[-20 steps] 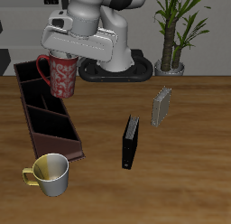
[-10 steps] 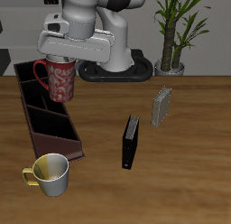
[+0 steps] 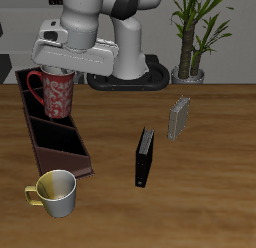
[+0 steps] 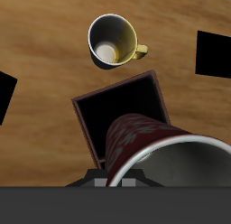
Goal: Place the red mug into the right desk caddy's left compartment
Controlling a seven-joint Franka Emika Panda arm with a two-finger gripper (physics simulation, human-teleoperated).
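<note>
Table (image 3: pixel 200 212): wooden top carrying every object. Right desk caddy (image 3: pixel 70 152): long dark brown divided box lying along one side edge of the table, one end toward the back edge, the other reaching toward the front edge. Gripper (image 3: pixel 60 67): hangs above the caddy's back part; its fingers are hidden behind the arm housing in the exterior view, but in the wrist view their tips show close together at the mug's rim, and the mug hangs clear of any support, which implies they are clamped on its rim. Red mug (image 3: pixel 56 93): upright, handle turned toward the table's side edge, suspended over the caddy's back sections and apparently not yet touching the box; judged to be held by the rim so that it can go straight down between the dividers. Left compartment: which end section this is cannot be settled from these pictures.

Black book (image 3: pixel 145 157) stands near the table's middle; cream mug (image 3: pixel 56 192) sits near the front corner, just beyond the caddy's front end; grey upright object (image 3: pixel 178 119) stands farther back.

Views compared: the exterior view gives mug height and caddy layout. The wrist view alone looks past the red mug (image 4: pixel 149 151) into an open caddy section (image 4: pixel 122 106) that appears empty, with the cream mug (image 4: pixel 113 40) beyond.
</note>
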